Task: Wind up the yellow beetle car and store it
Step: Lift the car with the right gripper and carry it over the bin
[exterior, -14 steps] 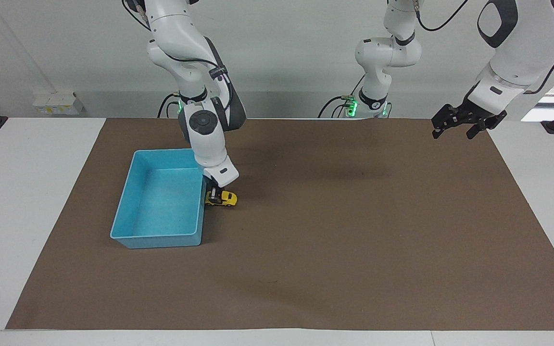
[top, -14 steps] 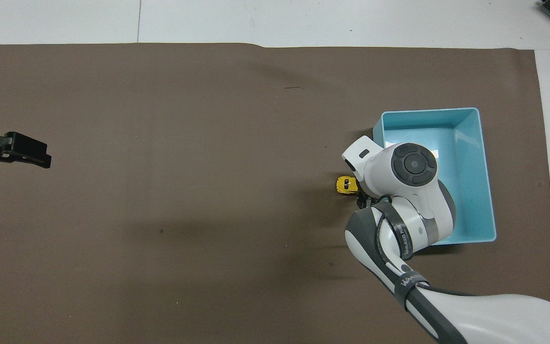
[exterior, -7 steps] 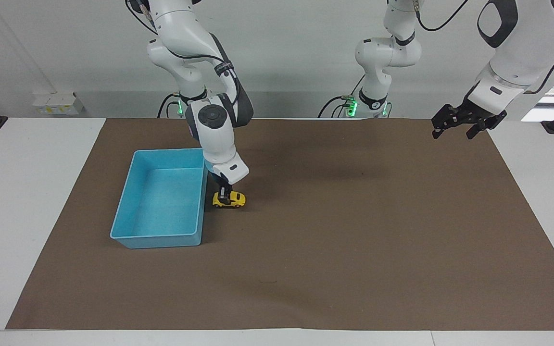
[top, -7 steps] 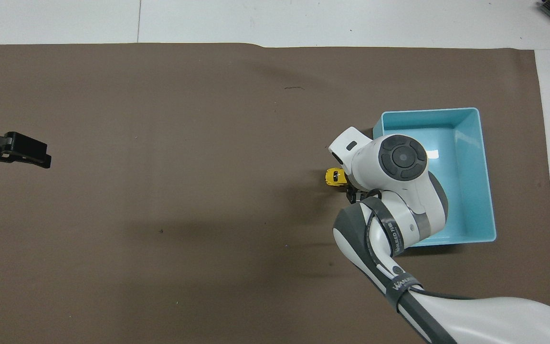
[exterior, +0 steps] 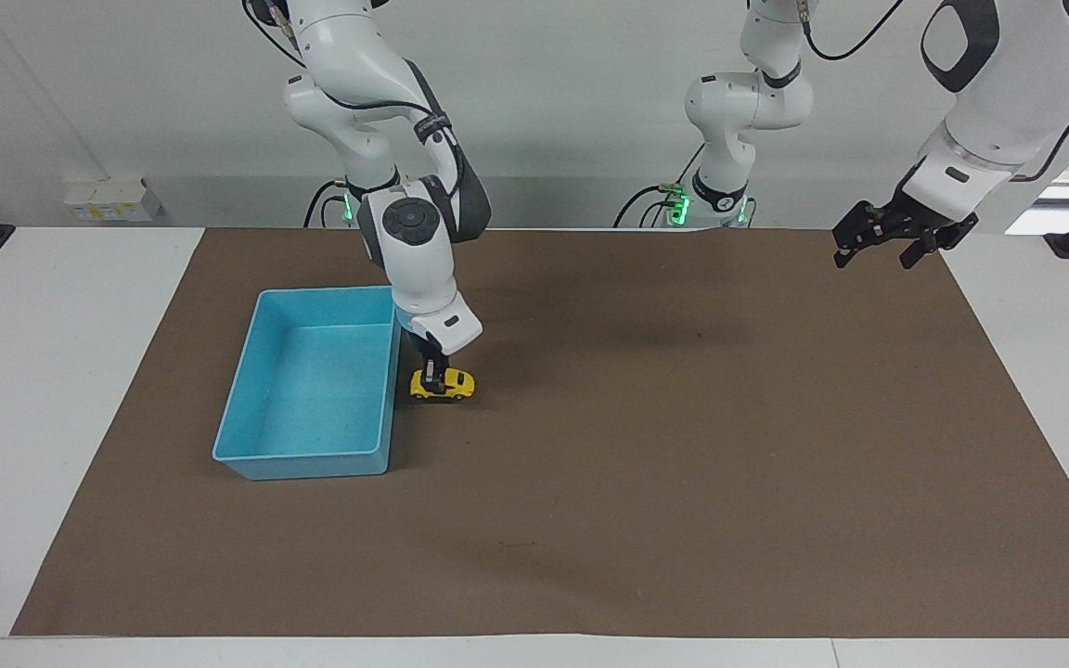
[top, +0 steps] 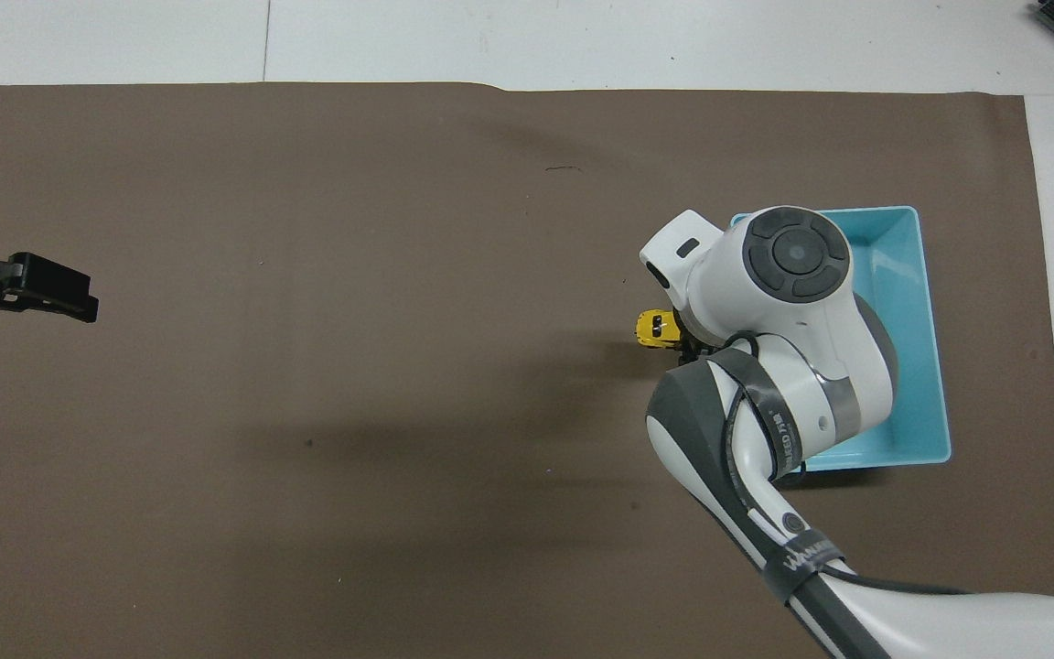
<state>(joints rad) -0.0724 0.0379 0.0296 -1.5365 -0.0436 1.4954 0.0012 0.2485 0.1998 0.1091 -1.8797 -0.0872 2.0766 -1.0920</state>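
Right now my right gripper (exterior: pixel 432 371) is clenched on the yellow beetle car (exterior: pixel 443 384), wheels off the mat just beside the light blue bin (exterior: pixel 247 459); lifting step, I judge. Next: lower it into the bin. Left gripper (exterior: pixel 901 239) waits, released.

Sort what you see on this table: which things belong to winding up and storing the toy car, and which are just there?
Part of the job:
- yellow beetle car, held above the mat beside the bin
- right gripper, shut on the car
- light blue bin, empty

Just there:
- brown mat
- left gripper, waiting, open
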